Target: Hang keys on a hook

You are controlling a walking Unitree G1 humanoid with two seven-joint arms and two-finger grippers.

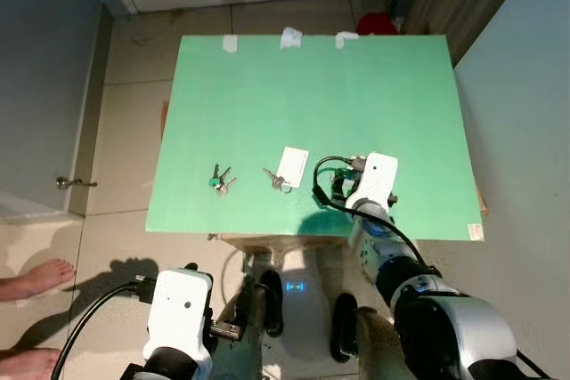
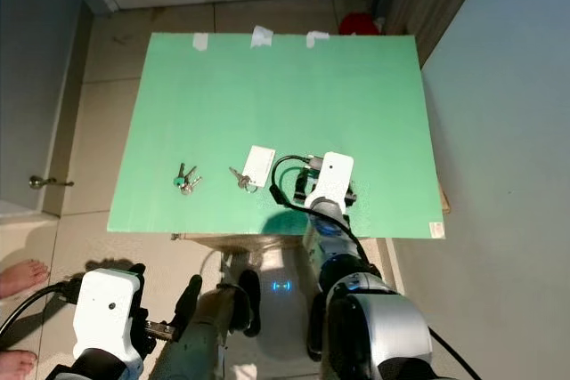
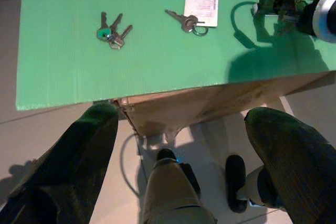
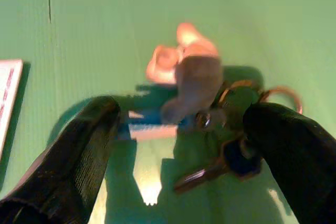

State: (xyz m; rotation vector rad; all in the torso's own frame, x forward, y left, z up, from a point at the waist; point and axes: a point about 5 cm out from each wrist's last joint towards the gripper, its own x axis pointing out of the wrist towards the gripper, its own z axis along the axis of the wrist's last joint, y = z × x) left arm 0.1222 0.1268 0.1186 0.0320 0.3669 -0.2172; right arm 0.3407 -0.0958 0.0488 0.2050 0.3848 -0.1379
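Right tool [image 4: 178, 145] spread open, straddling keys [image 4: 220, 129]

A plain bright green board [image 1: 267, 86] covered the tabletop, with white tape scraps [image 1: 290, 37] on its far edge. One key bunch [image 1: 220, 180] was silver with a teal-green cap; another key [image 1: 277, 181] carried a white tag [image 1: 292, 165] faintly printed in red. The right gripper [image 4: 178, 145] had black fingers over a pinkish-orange and grey keyring charm [image 4: 186, 80]. Beige floor tiles [image 1: 134, 68] lay around
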